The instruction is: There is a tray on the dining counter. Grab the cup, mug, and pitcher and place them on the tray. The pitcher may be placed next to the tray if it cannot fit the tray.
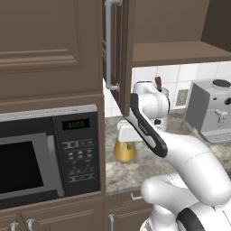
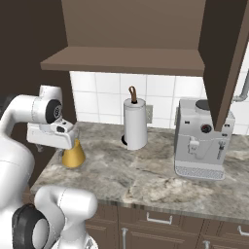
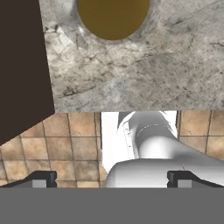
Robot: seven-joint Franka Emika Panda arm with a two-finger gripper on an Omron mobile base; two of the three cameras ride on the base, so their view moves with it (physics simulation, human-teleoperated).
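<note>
The pitcher (image 1: 124, 151) (image 2: 73, 155), clear glass with an amber-yellow lower body, stands at the left end of a stone worktop (image 2: 146, 177) backed by white tiles. My white hand hangs beside it and covers part of its neck in both base views. In the hand view I look straight down: the pitcher (image 3: 113, 17) is a round amber disc at the top edge. My gripper (image 3: 113, 179) is open, its dark fingertips (image 3: 43, 178) far apart with nothing between them. The tray, cup, mug and dining counter are out of view.
A white paper-towel roll (image 2: 134, 124) stands mid-worktop and a grey coffee machine (image 2: 202, 141) to its right. A microwave (image 1: 45, 153) sits in the dark cabinet wall left of the pitcher. An open cabinet door (image 1: 119, 49) and a shelf (image 2: 126, 61) hang overhead.
</note>
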